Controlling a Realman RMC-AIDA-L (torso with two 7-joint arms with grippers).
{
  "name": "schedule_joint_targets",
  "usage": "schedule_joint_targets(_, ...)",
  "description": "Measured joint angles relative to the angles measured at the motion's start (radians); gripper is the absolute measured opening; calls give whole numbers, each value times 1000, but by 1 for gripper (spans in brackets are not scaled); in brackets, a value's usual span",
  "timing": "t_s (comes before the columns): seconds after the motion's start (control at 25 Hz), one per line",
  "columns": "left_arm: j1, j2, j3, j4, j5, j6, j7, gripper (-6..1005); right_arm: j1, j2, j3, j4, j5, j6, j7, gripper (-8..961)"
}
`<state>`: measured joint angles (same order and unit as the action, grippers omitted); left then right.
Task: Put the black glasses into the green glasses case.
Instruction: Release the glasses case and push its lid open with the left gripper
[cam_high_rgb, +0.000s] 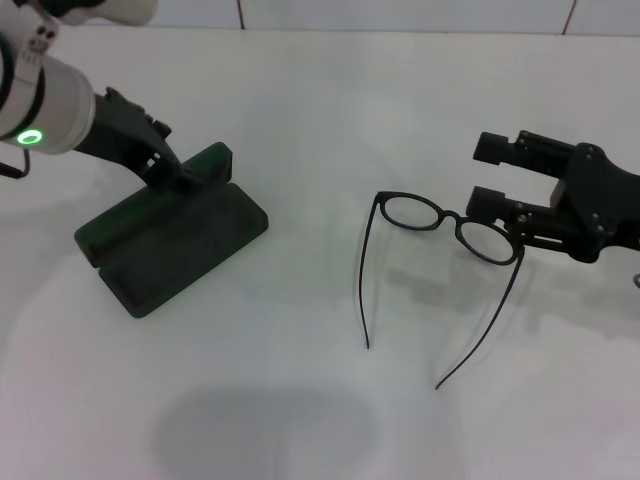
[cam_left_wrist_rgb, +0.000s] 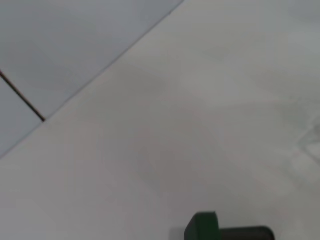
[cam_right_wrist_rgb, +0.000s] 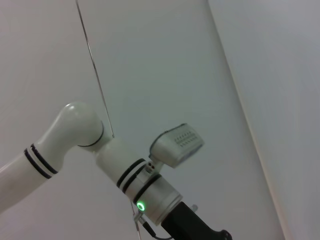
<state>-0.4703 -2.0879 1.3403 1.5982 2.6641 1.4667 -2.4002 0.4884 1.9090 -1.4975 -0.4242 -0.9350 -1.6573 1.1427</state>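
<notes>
The green glasses case (cam_high_rgb: 170, 240) lies open at the left of the table, its lid (cam_high_rgb: 208, 163) standing up at the back. My left gripper (cam_high_rgb: 178, 172) is shut on the lid's edge. A corner of the case shows in the left wrist view (cam_left_wrist_rgb: 202, 227). The black glasses (cam_high_rgb: 445, 220) rest unfolded on the table right of centre, temple arms pointing toward me. My right gripper (cam_high_rgb: 492, 175) is open. Its nearer finger (cam_high_rgb: 488, 200) overlaps the frame in the head view; I cannot tell whether they touch.
The white table (cam_high_rgb: 300, 400) carries only the case and the glasses. A tiled wall edge runs along the back (cam_high_rgb: 400, 25). The right wrist view shows my left arm (cam_right_wrist_rgb: 75, 135) and the wall.
</notes>
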Motion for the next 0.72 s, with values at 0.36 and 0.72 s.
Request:
schedule_joint_targets(0.36, -46, 3, 0, -127, 68, -20, -17, 699, 2, 4, 2, 8, -3, 13, -7, 720)
schedule_joint_targets(0.72, -71, -1, 2, -176, 110, -22, -37, 450, -10, 6, 2, 9, -4, 16, -10, 720)
